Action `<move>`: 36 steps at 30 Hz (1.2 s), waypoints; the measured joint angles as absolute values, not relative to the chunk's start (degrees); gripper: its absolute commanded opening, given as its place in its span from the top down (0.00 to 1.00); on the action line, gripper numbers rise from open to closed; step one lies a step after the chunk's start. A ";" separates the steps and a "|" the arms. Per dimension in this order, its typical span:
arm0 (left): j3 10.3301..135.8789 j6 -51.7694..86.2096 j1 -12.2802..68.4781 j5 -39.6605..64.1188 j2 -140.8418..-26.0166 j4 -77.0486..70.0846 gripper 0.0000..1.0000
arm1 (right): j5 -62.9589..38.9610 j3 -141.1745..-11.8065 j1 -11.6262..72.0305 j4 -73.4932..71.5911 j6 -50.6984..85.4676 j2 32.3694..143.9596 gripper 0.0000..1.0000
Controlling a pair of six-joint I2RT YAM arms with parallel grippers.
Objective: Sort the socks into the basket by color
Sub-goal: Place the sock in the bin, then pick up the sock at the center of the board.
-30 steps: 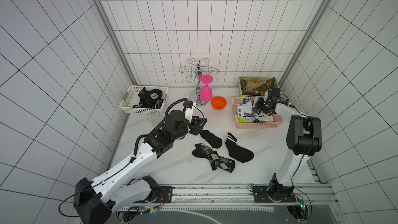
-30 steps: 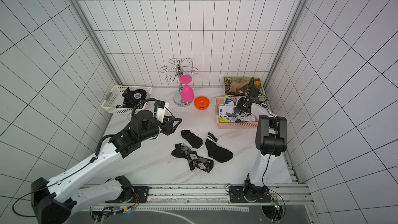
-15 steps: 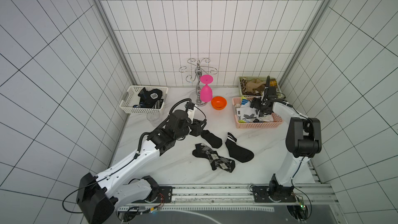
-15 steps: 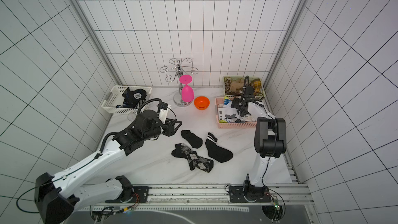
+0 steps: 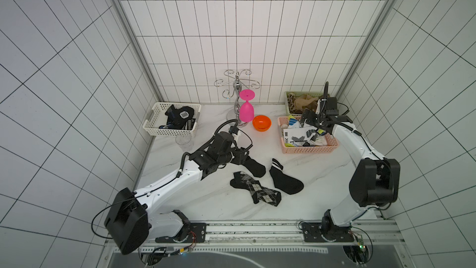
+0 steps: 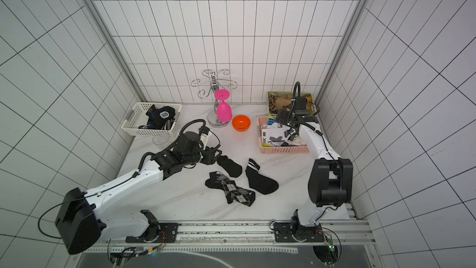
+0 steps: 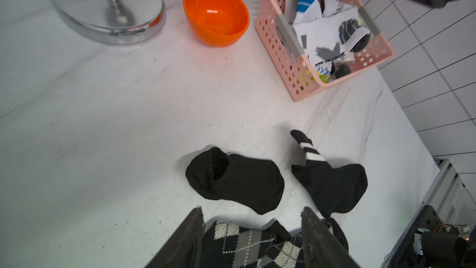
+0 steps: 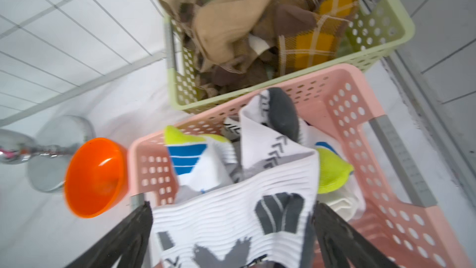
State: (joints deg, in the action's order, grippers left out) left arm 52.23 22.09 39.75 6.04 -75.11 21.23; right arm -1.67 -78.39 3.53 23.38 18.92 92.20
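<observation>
Three black socks lie mid-table: a plain one (image 5: 255, 167), one with a white-striped cuff (image 5: 284, 183) and an argyle one (image 5: 253, 192). My left gripper (image 5: 240, 156) hovers open at the plain sock's cuff end. In the left wrist view the argyle sock (image 7: 247, 243) shows between its open fingers (image 7: 253, 217), with the plain sock (image 7: 237, 179) just ahead. My right gripper (image 8: 231, 207) stands open over the pink basket (image 5: 309, 149), a white printed sock (image 8: 231, 225) lying between its fingers. Tan socks (image 5: 301, 103) fill the green basket (image 5: 288, 99). Black socks (image 5: 179, 116) sit in the white basket (image 5: 170, 131).
A silver stand (image 5: 237, 91) with a pink goblet (image 5: 246, 110) hanging upside down is at the back centre. An orange bowl (image 5: 261, 122) sits beside the pink basket. A clear glass (image 5: 184, 141) stands in front of the white basket. Tiled walls close in on three sides.
My right gripper opened wide and let the white sock drop into the pink basket. My left gripper moved right toward the black socks and opened a little more.
</observation>
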 measured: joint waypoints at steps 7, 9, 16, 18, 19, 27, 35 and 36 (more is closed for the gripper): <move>56.16 21.41 43.55 3.75 -87.64 23.90 0.36 | -6.92 -77.23 10.61 23.27 18.70 81.43 0.01; 57.47 20.99 44.71 2.57 -90.56 24.03 0.36 | -8.45 -77.17 10.79 23.40 18.68 79.77 0.01; 62.06 19.44 47.33 -2.15 -99.46 23.94 0.35 | -11.94 -77.08 11.00 23.42 18.68 77.08 0.01; 62.57 19.07 47.75 -3.46 -101.10 23.99 0.38 | -12.49 -76.97 11.00 23.44 18.63 77.08 0.01; 62.67 18.79 47.94 -4.19 -101.89 24.03 0.41 | -12.60 -76.84 11.00 23.49 18.61 77.08 0.01; 62.30 18.11 48.38 -7.20 -105.06 23.99 0.81 | -14.26 -76.16 11.03 23.55 18.63 77.08 0.01; 60.97 18.46 48.45 -8.60 -104.68 22.24 1.00 | -15.70 -75.66 11.03 23.33 18.65 77.08 0.01; 60.71 18.48 48.45 -8.69 -104.38 22.11 1.00 | -15.90 -75.53 11.03 23.29 18.65 77.08 0.01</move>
